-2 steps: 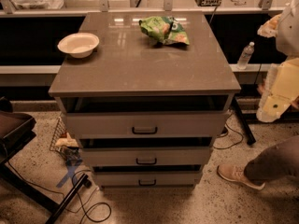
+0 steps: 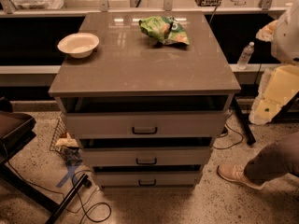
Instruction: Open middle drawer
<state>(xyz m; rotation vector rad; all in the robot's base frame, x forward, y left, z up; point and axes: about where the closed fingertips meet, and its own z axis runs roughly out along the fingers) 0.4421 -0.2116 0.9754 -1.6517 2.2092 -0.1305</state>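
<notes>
My gripper (image 2: 272, 98) hangs off the right side of the cabinet (image 2: 140, 64), well apart from it; open or closed, I cannot tell. The middle drawer (image 2: 182, 157) sits second down the cabinet's front. Its small handle (image 2: 146, 161) lies close beneath the top drawer's handle (image 2: 144, 130), so I might hook the wrong pull, or clip the person's shoe (image 2: 233, 175) near the cabinet's lower right corner.
</notes>
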